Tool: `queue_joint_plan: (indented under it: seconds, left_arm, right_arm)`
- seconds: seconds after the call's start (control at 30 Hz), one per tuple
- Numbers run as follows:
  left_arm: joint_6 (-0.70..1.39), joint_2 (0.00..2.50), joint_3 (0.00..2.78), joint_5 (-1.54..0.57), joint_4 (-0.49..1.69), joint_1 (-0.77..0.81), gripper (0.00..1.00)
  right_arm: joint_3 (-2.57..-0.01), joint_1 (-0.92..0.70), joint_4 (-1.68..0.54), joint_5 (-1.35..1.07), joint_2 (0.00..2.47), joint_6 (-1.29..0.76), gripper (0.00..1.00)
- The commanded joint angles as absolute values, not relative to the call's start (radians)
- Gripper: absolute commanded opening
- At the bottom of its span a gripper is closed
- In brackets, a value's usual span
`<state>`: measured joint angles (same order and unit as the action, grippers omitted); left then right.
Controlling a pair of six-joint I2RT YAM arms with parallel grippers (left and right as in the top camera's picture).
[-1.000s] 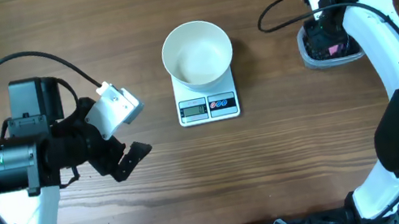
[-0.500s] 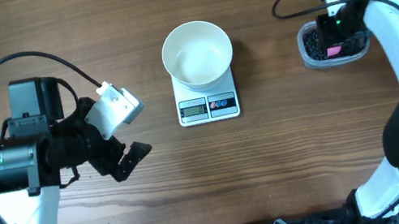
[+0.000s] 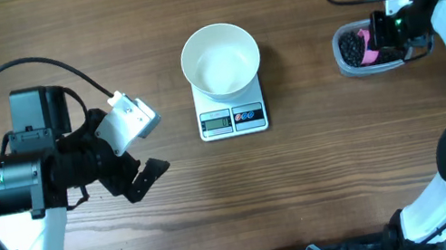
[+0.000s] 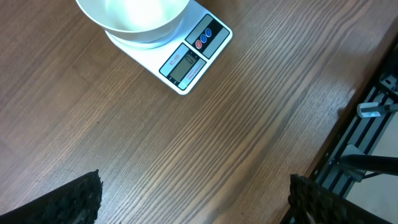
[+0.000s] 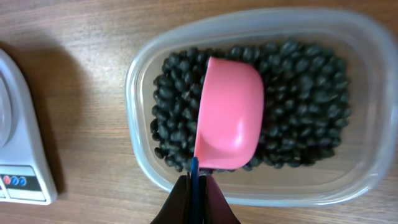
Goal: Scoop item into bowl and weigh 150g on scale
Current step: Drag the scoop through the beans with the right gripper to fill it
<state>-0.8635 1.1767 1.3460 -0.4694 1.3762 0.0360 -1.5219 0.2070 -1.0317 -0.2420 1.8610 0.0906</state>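
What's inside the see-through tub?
The tub holds lots of little black beans, with a pink scoop lying on them. Any beans under the scoop are covered, so you can't see them.

Left fingers (image 4: 79,200) spread — right fingers (image 5: 212,206) pinched together

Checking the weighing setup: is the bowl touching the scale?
Touching: the left wrist view shows the bowl sitting directly on the scale platform, no gap.

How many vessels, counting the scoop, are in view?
3: the bowl on the scale at centre, the tub of beans at right, and the scoop in that tub, held by the right end effector. None seems hidden.
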Motion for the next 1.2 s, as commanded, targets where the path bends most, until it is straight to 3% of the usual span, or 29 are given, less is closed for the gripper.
queue_joint_plan:
  seconds: [0.0,0.47,0.9,1.17]
  left_arm:
    - [-0.886,1.165,1.365,-0.478,1.374,0.028,1.0]
    - [-0.886,1.165,1.365,-0.478,1.374,0.028,1.0]
    - [-0.886,1.165,1.365,-0.478,1.374,0.028,1.0]
    - [-0.886,1.165,1.365,-0.478,1.374,0.028,1.0]
  right_arm:
    - [-1.431,0.202,-1.045,-0.301,1.889,0.058,0.04]
    - [-1.394,0.202,-1.007,-0.22,1.889,-0.064,0.04]
    - [-1.394,0.212,-1.103,-0.208,1.887,-0.162,0.04]
    - [-1.394,0.264,-1.097,-0.362,1.887,-0.157,0.04]
